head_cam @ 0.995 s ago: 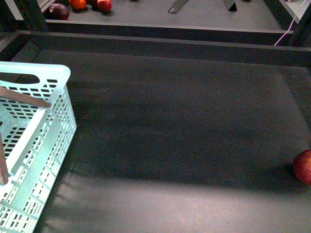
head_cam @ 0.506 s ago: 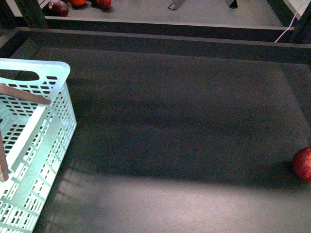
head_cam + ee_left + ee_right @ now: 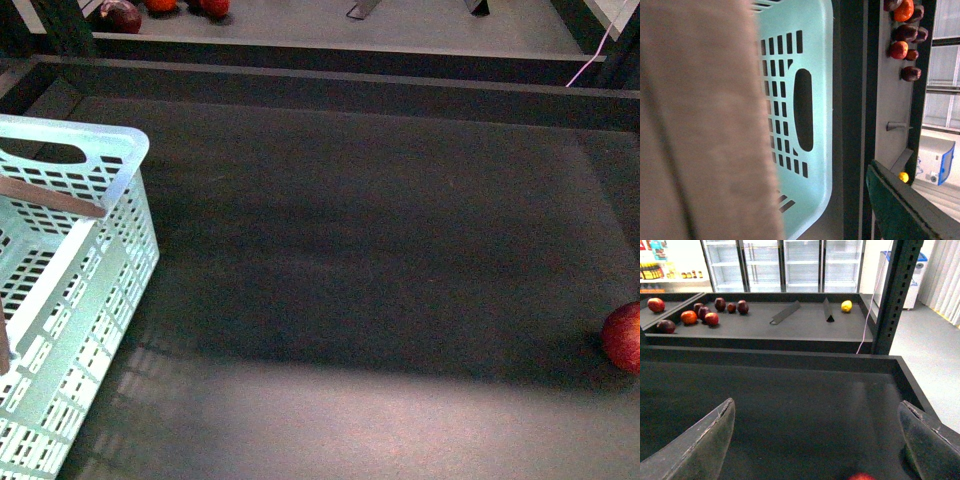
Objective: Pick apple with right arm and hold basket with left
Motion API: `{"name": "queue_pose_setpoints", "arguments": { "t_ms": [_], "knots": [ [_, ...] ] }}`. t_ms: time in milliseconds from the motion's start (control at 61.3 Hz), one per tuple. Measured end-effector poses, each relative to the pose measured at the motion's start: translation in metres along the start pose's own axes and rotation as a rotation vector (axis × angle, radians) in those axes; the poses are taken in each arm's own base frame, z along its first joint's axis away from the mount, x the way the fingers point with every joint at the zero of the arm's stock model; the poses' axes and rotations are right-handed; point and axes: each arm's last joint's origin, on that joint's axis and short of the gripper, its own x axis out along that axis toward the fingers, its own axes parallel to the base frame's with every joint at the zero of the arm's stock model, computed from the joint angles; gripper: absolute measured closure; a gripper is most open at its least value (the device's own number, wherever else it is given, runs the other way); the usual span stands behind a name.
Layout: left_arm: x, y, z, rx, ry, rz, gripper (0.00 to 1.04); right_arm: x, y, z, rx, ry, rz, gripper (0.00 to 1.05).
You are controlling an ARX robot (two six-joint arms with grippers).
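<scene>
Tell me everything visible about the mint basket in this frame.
The basket is a pale mint plastic crate: slotted lattice walls and floor, smooth rim, oval handle cut-out. It stands upright on the dark table at the robot's left, partly out of frame. Its brown handle crosses it; left-gripper contact cannot be judged.

One basket, one apple on the near table, one lemon, two wedges

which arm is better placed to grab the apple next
Right. The apple lies far right and shows between the fingers of the open right gripper; the left gripper is over at the basket.
</scene>
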Motion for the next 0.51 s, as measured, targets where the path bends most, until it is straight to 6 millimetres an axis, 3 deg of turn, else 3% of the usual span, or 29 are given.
{"name": "queue_pose_setpoints", "arguments": {
  "t_ms": [114, 196, 261, 391, 506],
  "knots": [
    [0.000, 0.000, -0.002, 0.031, -0.008, 0.016, 0.74, 0.000, 0.000, 0.000, 0.000, 0.000, 0.000, 0.09],
    [-0.001, 0.000, -0.004, 0.043, -0.007, 0.020, 0.78, 0.000, 0.000, 0.000, 0.000, 0.000, 0.000, 0.09],
    [-0.004, -0.002, -0.005, 0.049, -0.005, 0.016, 0.88, 0.000, 0.000, 0.000, 0.000, 0.000, 0.000, 0.09],
    [-0.015, -0.009, -0.008, 0.063, -0.001, -0.020, 0.89, 0.000, 0.000, 0.000, 0.000, 0.000, 0.000, 0.09],
    [-0.034, -0.027, -0.014, 0.113, -0.002, -0.085, 0.89, 0.000, 0.000, 0.000, 0.000, 0.000, 0.000, 0.09]
  ]
}}
